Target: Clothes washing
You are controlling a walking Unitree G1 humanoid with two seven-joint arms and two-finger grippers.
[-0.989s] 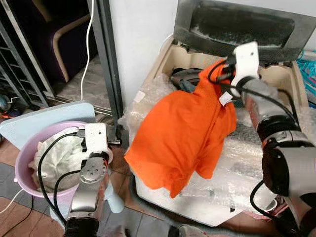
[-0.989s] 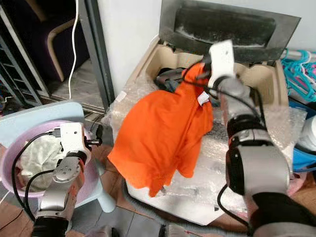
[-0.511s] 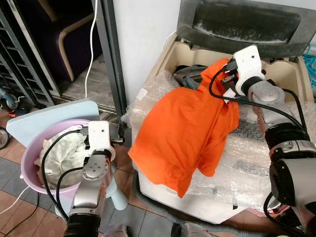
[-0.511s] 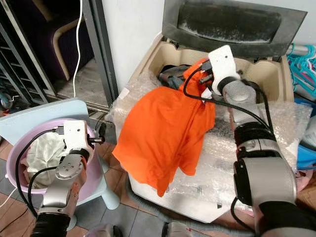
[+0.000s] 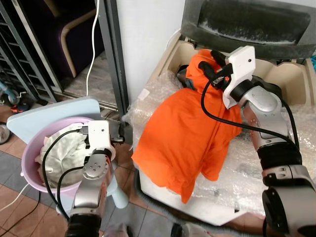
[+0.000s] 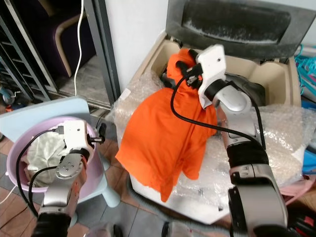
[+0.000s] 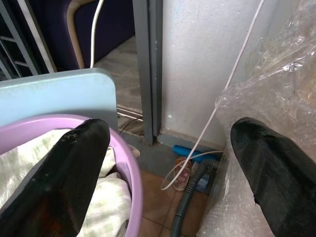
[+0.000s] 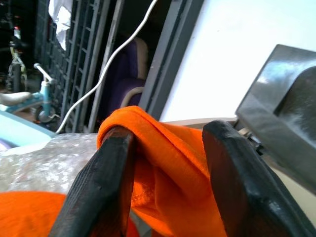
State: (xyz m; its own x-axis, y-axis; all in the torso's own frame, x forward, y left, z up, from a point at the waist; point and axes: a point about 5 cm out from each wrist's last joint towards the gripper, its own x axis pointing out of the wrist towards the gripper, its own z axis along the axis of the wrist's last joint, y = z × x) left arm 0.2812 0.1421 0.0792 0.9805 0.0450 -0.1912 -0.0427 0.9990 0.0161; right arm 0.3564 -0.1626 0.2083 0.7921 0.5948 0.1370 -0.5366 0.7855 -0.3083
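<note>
An orange garment (image 5: 190, 133) hangs from my right gripper (image 5: 213, 63), which is open at its top fold above the open tub of the top-loading washing machine (image 5: 276, 81). Most of the cloth drapes over the machine's bubble-wrapped front left corner. In the right wrist view the orange fabric (image 8: 165, 163) is loose between both black fingers (image 8: 101, 185). My left gripper (image 7: 163, 168) is open and holds nothing. It hovers by the rim of the pink basin (image 5: 30, 160), which holds pale laundry (image 5: 64, 148).
The basin rests on a light blue stool (image 5: 59, 111). The machine's grey lid (image 5: 247, 22) stands raised at the back. A dark metal door frame (image 5: 113, 54) and a white cable (image 5: 91, 44) are to the left. A grey hose (image 7: 190, 207) lies on the tiled floor.
My right gripper has carried the top of the orange garment leftwards over the tub opening. The camera view has shifted a little. My left arm stays by the basin.
</note>
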